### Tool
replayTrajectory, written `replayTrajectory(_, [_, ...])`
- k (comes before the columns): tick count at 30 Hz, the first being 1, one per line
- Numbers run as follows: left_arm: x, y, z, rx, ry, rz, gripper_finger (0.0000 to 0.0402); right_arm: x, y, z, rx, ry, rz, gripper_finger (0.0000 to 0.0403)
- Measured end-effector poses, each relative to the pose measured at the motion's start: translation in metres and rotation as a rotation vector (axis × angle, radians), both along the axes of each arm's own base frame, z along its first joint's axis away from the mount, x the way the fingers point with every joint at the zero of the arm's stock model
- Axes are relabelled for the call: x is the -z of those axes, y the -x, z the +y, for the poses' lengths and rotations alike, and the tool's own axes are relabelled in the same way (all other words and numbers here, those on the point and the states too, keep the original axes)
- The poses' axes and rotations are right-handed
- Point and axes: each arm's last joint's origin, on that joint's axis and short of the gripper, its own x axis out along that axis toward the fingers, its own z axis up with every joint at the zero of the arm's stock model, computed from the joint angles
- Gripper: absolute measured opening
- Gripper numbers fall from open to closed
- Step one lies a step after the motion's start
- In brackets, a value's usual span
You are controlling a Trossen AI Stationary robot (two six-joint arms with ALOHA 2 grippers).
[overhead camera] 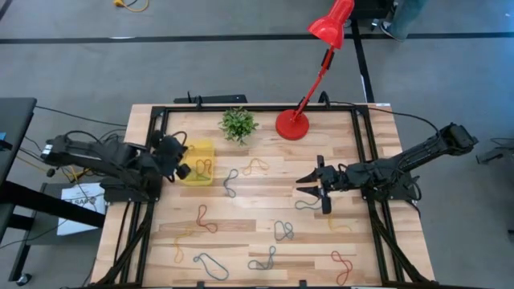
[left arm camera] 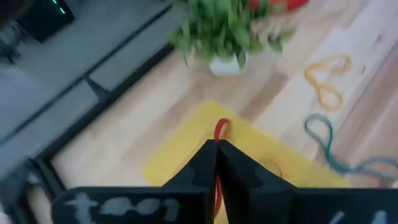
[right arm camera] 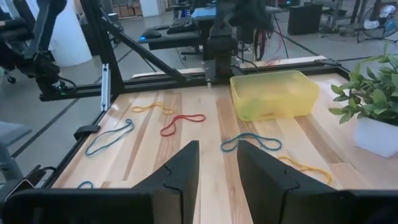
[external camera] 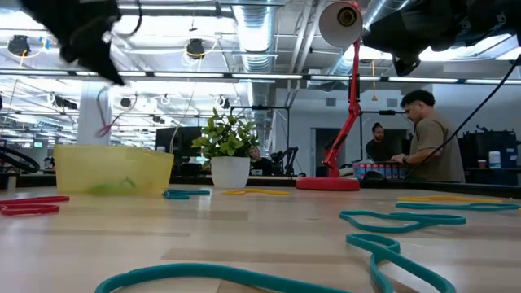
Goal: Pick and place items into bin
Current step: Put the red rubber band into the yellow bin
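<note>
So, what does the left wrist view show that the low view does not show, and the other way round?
Only the left wrist view shows the left hand shut on a red band above the yellow bin.

Only the low view shows the room behind, with a person standing there, the red lamp's head, and red bands lying beside the bin.

Both show the bin, the potted plant and a teal band.
</note>
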Motion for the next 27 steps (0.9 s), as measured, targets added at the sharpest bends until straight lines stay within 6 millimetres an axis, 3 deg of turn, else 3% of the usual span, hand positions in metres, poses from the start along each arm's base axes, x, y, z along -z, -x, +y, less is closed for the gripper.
replayTrajectory(4, [0.038,-0.003,-0.001,0.015,0.021,-0.031,0.0000,0.000,0.000,0.000,0.000,0.000,0.000,0.0103])
replayTrajectory(8, [0.056,-0.004,-0.001,0.019,0.029,-0.042,0.0000,0.000,0.000,0.000,0.000,0.000,0.000,0.0103])
replayTrajectory(14, [0.064,0.000,0.001,-0.070,0.011,-0.040,0.0000,0.000,0.000,0.000,0.000,0.002,0.004,0.0103])
replayTrajectory(19, [0.074,0.002,0.000,-0.064,0.092,-0.031,0.0001,0.000,0.000,0.000,0.000,0.002,0.003,0.0103])
replayTrajectory(27, [0.078,0.003,0.000,-0.068,0.111,-0.025,0.0033,0.000,0.000,0.000,0.000,0.002,0.003,0.0103])
